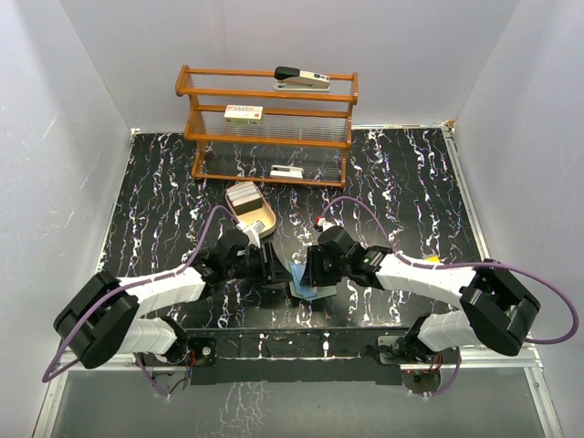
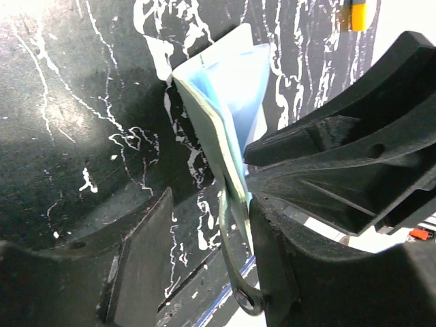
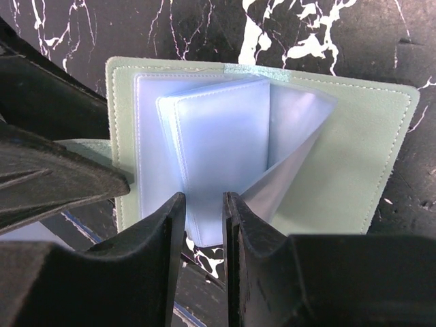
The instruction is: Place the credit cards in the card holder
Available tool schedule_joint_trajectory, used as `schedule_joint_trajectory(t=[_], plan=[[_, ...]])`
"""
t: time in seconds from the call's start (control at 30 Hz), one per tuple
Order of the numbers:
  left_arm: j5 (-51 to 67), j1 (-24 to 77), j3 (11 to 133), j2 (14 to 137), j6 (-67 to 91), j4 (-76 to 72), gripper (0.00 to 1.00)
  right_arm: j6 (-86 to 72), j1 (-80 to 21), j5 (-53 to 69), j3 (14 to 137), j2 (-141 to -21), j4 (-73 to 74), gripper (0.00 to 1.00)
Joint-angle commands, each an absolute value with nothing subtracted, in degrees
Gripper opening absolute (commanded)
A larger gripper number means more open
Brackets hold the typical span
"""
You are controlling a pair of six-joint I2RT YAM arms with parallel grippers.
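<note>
Right tool (image 3: 203,202) is slightly open at card holder (image 3: 340,157).

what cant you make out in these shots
- Credit cards in the tan tray, top view: too small to count.
- Card holder, top view: mostly hidden by both jaws.
- Pockets, right wrist view: cloudy plastic, contents unclear.
- Holder's inside, left wrist view: seen edge-on.

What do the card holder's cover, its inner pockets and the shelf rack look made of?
The card holder cover looks like matte sage-green faux leather: stitched edges show. Its pockets seem soft translucent blue-grey plastic, glossy and bending. The rack looks like varnished wood, orange-brown with a sheen.
</note>
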State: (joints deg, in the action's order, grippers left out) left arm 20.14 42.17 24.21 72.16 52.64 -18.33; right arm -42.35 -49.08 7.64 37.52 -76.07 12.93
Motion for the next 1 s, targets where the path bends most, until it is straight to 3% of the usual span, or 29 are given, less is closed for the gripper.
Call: schedule_joint_trajectory(t=[0.0,0.13,0.27,0.43,0.6,0.77,0.97], plan=[[20.9,42.4,24.6,73.8,49.8,-19.9,0.48,-42.4,-49.2,6.1,35.9,-74.5,10.7,0.26],[21.3,42.4,24.9,75.3,50.0,-20.8,0.48,-42.4,-49.2,7.1,35.8,-75.3,10.4,0.32],[22.3,42.4,24.5,75.9,50.9,-22.3,0.35,-43.2,-49.2,10.2,36.1,-74.2,8.9,0.35],[21.2,42.4,22.8,74.1,51.4,-22.0,0.33,-44.0,-49.2,9.3,36.6,-69.5,8.9,0.41],[21.1,42.4,22.8,73.5,51.4,-21.9,0.34,-42.8,-49.3,6.6,36.0,-69.2,10.1,0.35],[22.5,42.4,22.8,73.5,52.6,-24.0,0.40,-42.6,-49.3,9.1,35.9,-72.6,8.5,0.37],[22.4,42.4,22.6,73.6,53.0,-24.9,0.27,-42.9,-49.2,9.2,35.3,-74.1,6.7,0.36]])
